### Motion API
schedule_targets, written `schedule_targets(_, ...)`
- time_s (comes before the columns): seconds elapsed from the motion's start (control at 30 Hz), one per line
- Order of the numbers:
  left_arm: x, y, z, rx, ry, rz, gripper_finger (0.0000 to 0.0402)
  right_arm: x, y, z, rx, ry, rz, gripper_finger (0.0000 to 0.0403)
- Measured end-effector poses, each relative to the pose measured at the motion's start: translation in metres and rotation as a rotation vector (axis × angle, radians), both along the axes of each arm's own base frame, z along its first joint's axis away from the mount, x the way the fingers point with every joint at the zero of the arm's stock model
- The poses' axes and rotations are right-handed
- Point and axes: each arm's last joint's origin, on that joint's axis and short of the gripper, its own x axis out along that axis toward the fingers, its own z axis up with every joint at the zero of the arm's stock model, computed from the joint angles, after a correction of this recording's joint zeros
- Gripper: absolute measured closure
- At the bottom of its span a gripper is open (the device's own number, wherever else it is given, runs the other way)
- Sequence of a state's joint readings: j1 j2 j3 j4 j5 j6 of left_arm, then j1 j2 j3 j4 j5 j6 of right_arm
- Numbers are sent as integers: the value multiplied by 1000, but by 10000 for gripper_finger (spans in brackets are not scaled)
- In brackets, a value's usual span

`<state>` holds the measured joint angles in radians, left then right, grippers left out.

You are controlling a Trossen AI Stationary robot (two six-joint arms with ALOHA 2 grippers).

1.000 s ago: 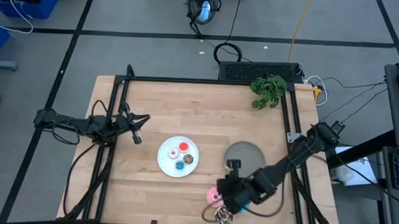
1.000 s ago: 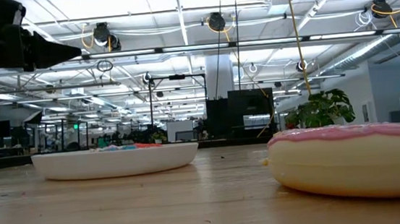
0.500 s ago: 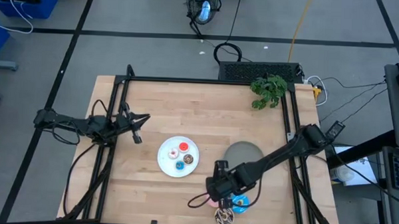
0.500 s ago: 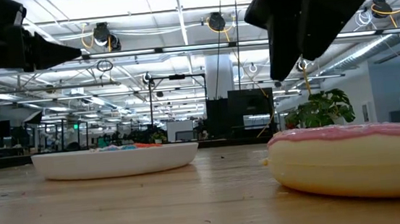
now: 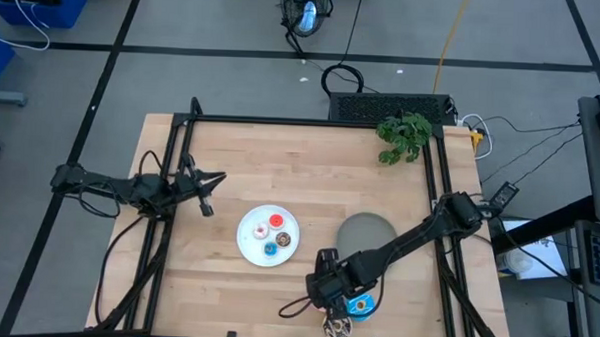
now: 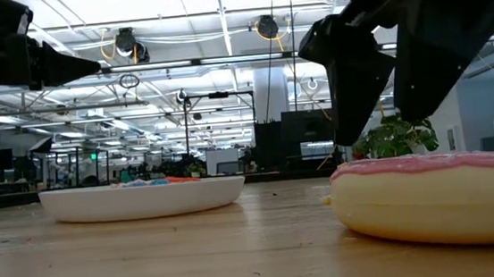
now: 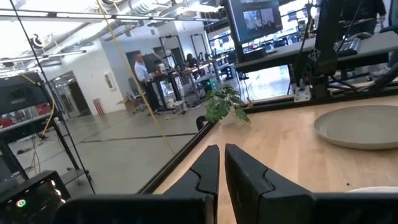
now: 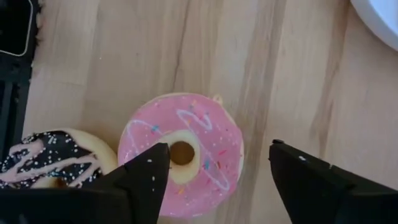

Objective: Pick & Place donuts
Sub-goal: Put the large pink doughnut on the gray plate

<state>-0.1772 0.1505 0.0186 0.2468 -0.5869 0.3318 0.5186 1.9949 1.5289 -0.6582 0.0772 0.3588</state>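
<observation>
A larger pink donut [image 8: 180, 152] lies flat on the table near its front edge and fills the right of the low view [image 6: 440, 195]. My right gripper [image 8: 217, 180] hangs open just above it, pointing down [image 6: 388, 113]. One finger stands over the donut's middle and the other past its edge. In the high view this gripper [image 5: 326, 286] hides the donut. A brown donut [image 8: 53, 167] and a blue sprinkled donut [image 5: 359, 307] lie close by. Tiny donuts sit on the white plate [image 5: 249, 245]. My left gripper [image 7: 221, 165] waits shut at the table's left [image 5: 207, 207].
A grey plate [image 5: 368, 231] lies right of the white plate, just beyond my right arm. A green plant [image 5: 403, 134] stands at the far right corner. A black frame [image 5: 179, 184] runs round the table's edges. People show far off in the room behind.
My right gripper has moved only a little sideways over the pink donut. It has come down close above the donut and has opened its fingers. The donuts have stayed where they were.
</observation>
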Motion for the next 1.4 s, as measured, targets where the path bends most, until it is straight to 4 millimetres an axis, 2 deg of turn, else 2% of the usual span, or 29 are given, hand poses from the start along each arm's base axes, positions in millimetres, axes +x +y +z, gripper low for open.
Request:
schedule_targets(0.6, 0, 0, -1, 5, 13, 0, 369, -13, -8, -42, 15, -17, -6, 152)
schedule_targets(0.77, 0, 0, -1, 6, 14, 0, 369, -15, -11, -45, -3, -12, -3, 157)
schedule_targets(0.9, 0, 0, -1, 7, 14, 0, 369, -12, -15, -46, -31, -29, -21, 200)
schedule_targets(1.2, 0, 0, -1, 7, 15, 1, 369, -8, -25, -39, -37, -56, -41, 379)
schedule_targets(1.27, 0, 0, -1, 8, 18, 1, 369, -9, -29, -28, -32, -77, -44, 391)
schedule_targets(1.4, 0, 0, -2, 8, 19, 0, 369, -13, -39, 7, -5, -137, -65, 376)
